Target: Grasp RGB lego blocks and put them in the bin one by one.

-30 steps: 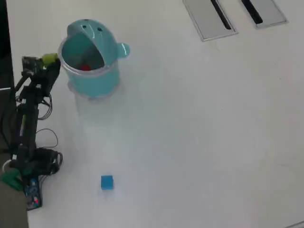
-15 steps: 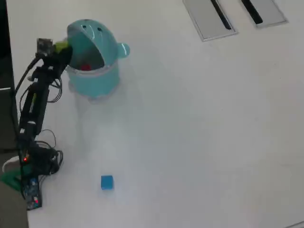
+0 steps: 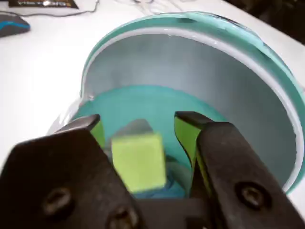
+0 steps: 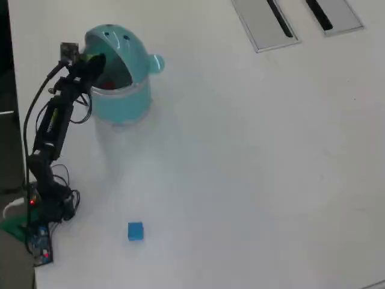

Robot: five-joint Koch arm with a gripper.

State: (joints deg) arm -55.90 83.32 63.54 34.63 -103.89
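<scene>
The black gripper with yellow-green pads has been carried, over the last second, from beside the teal plastic cylindrical bin with the clear rim and whale-like domed hood to a place directly over its opening. In the overhead view the gripper is now seen above the rim on the left side of the bin, where it was earlier held clear of the wall.

In the wrist view the jaws are seen spread apart, and the small yellow-green plastic cube is seen between them with a visible gap on each side. It is judged to have been let go just now, or to be at the instant of release; whether it is dropping or already resting on the bin floor cannot be told. The teal bin floor lies below and beyond the fingertips, and the grey inner face of the hood rises ahead of them.

A trace of the small red plastic cube is made out inside the bin in the overhead view, just beside the gripper. The small blue plastic cube lies on the white table, well apart from the gripper.

By this reading, 2 cubes are accounted for and 1 remains to be fetched.
</scene>
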